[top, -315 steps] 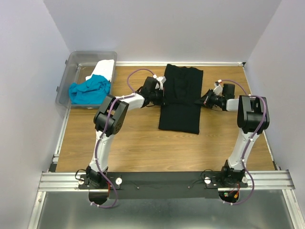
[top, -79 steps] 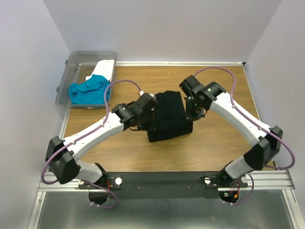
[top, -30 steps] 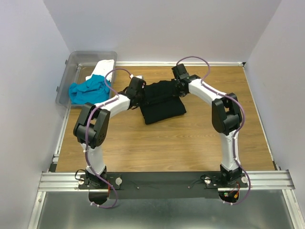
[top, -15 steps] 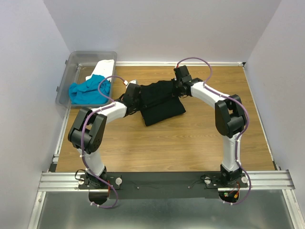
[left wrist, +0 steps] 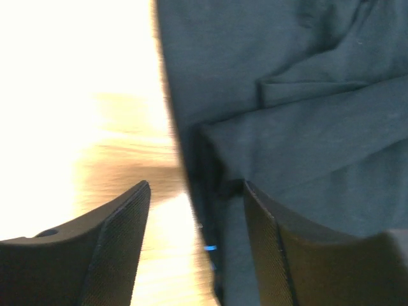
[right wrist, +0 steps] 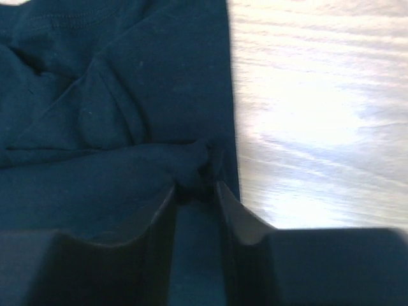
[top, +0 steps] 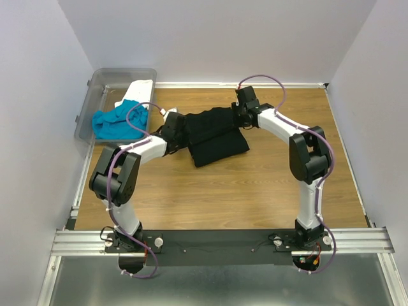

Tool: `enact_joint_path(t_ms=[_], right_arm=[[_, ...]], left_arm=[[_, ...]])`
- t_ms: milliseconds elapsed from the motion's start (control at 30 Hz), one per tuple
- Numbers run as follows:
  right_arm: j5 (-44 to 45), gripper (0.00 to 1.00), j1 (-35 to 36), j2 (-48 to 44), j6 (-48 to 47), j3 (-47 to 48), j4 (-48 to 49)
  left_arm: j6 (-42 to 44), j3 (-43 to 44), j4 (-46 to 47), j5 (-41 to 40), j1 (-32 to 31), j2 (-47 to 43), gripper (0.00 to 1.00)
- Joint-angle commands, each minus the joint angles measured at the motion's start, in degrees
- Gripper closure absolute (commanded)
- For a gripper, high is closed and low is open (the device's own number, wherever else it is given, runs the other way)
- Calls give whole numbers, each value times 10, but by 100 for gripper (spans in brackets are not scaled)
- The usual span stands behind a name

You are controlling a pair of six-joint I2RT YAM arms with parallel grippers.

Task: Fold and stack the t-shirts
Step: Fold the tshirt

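You have the black t-shirt folded into a tilted, rumpled rectangle mid-worktop — turquoise t-shirt crumpled far left, white t-shirt just behind it.

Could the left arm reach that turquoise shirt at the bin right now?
Probably yes. The left gripper is open at the black shirt's edge, and the turquoise shirt lies in the bin nearby, only bare wood and the bin's side wall between.
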Motion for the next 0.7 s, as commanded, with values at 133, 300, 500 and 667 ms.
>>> enact_joint_path(t_ms=[133, 300, 500, 667], right_arm=[[-11, 41, -7, -105, 15, -27, 16], [-46, 40, -7, -181, 51, -98, 14], [-83, 40, -6, -309, 91, -223, 13], [-92, 40, -7, -415, 108, -337, 11]], left_arm=[[63, 43, -53, -71, 5, -95, 28], [130, 148, -85, -62, 10, -39, 31], [171, 252, -107, -20, 21, 85, 45], [189, 301, -121, 0, 24, 165, 54]])
